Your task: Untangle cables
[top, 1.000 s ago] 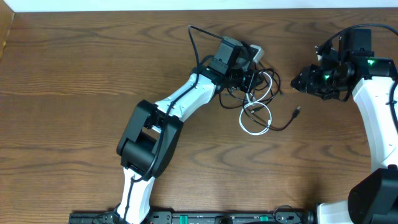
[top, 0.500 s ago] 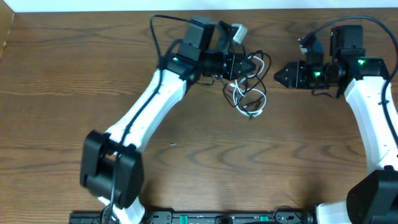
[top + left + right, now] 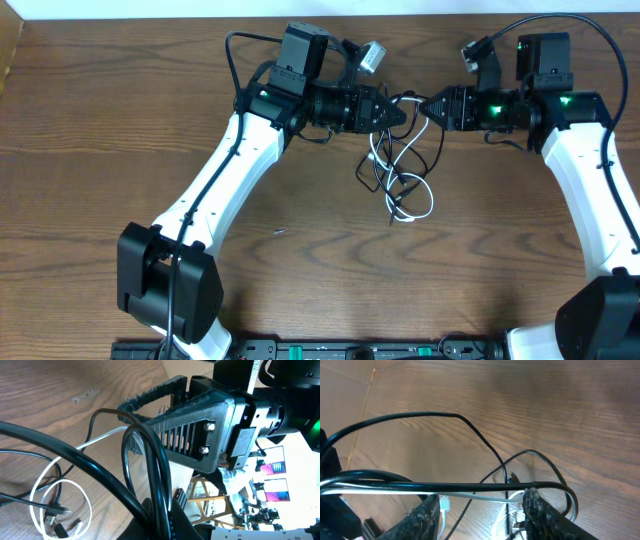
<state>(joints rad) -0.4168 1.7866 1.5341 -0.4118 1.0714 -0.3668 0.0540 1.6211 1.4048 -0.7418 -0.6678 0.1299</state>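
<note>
Overhead, left gripper (image 3: 402, 113) pinched tight on the tangled cables (image 3: 470, 486), just beside the facing right gripper (image 3: 426, 104) near the far edge of the table (image 3: 100, 200); right fingers (image 3: 427, 515) spread, both cords strung between them, loose loops trailing nearer the table's middle

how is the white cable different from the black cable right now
Colour: the white cable is pale, the black cable dark. Shape: the white cable curls into a small round loop; the black cable bends in wider, looser arcs. Shared: both are thin, tangled together, and run from the shut left gripper across the open fingers of the right gripper.
</note>
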